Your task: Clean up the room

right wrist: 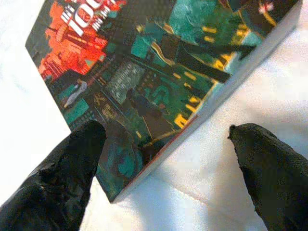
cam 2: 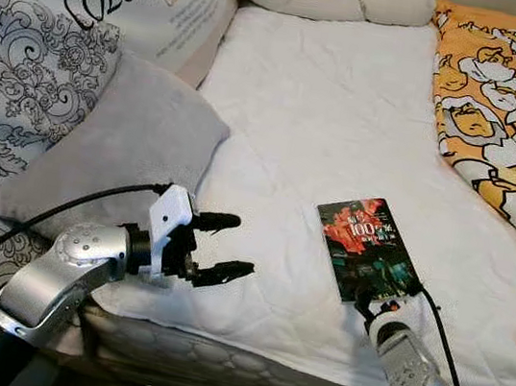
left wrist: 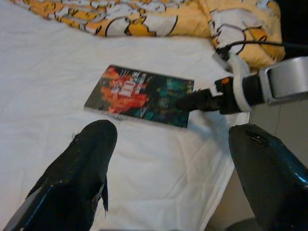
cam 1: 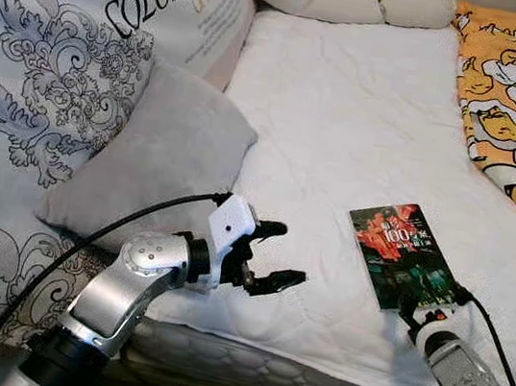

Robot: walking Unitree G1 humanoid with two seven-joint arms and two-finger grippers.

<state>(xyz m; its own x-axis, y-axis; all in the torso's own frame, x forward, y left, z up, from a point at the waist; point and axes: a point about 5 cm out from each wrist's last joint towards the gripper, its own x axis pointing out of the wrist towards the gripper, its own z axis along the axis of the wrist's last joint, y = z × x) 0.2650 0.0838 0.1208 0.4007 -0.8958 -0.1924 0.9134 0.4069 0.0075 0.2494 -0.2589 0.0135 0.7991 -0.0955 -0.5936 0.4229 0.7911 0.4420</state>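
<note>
White bed [cam 1: 347,119] fills the frame; the book [cam 1: 401,254] lies flat at lower right, not yet lifted. I have the right gripper [right wrist: 163,159] at its near corner, fingers apart. Left gripper [cam 1: 273,254] hovers at lower centre, fingers apart.

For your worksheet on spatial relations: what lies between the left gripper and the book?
Only bare white mattress pad separates the left gripper from the book, seen in both eye views.

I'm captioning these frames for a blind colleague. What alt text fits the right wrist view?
The right tool, fingers open, reaches the near corner of a paperback book with a red and teal cover. One black finger overlaps the cover, the other sits off its edge; the book lies flat on a white quilted mattress.
</note>
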